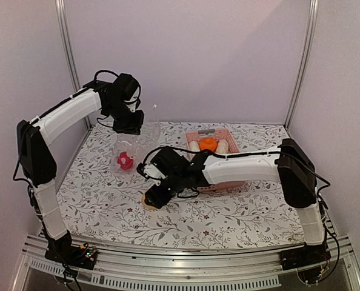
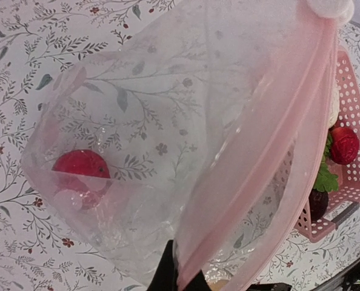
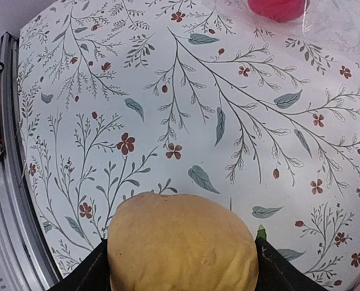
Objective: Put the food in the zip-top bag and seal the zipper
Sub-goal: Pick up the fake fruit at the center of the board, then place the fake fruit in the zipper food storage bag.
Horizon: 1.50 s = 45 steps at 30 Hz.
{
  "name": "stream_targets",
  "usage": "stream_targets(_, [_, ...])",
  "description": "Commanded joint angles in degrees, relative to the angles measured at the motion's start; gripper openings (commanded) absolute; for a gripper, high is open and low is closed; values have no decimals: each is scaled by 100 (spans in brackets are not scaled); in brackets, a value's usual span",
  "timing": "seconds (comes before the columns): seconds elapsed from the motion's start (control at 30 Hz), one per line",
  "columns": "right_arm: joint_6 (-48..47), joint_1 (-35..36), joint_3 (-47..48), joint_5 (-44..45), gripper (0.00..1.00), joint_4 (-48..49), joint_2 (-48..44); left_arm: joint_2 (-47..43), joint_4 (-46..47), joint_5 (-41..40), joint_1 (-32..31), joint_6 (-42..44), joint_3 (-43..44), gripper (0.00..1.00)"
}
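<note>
My left gripper (image 2: 179, 280) is shut on the mouth edge of the clear zip-top bag (image 2: 168, 121) and holds it up and open above the table at the back left. The pink-tinted zipper (image 2: 277, 151) runs up from the jaws. A red food piece (image 2: 80, 165) lies inside the bag (image 1: 134, 145). My right gripper (image 3: 183, 260) is low over the table at the front centre, with its black fingers (image 3: 83, 273) pressed against both sides of a yellow-tan food piece (image 3: 183, 242) that is lifted off the cloth. From above, that food (image 1: 148, 202) peeks out under the right gripper (image 1: 153, 200).
A pink lattice basket (image 1: 207, 131) stands at the back right of centre and holds an orange piece (image 1: 208, 144) and cream-white pieces. The left wrist view shows a red piece (image 2: 345, 144), green leaves (image 2: 325, 179) and a dark purple piece (image 2: 317, 203) in the basket (image 2: 353, 109).
</note>
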Motion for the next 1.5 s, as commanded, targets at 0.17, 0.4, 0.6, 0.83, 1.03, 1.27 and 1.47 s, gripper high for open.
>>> stream_targets(0.17, [200,-90,-315,321,66,-437,-2314,-255,77,174,-260,-48,-43,0])
stream_targets(0.4, [543,-474,89,438,64,-265,-2353,-414,13,275,-513,-77,-93,0])
stream_targets(0.6, [506,-579,145,416,64,192,-2073,-647,-87,238,-572,-64,-223,0])
stream_targets(0.83, [363,-635,106,248,64,891,-1881,-752,-381,469,-578,-4,-232,0])
stream_targets(1.03, [316,-658,231,111,65,1257,-1674,-802,-535,604,-601,26,-255,0])
stream_targets(1.27, [131,-697,-29,-34,68,1900,-1320,-857,-709,596,-609,-14,15,0])
stream_targets(1.47, [250,-843,-236,-53,68,2334,-1002,-906,-900,567,-600,55,90,0])
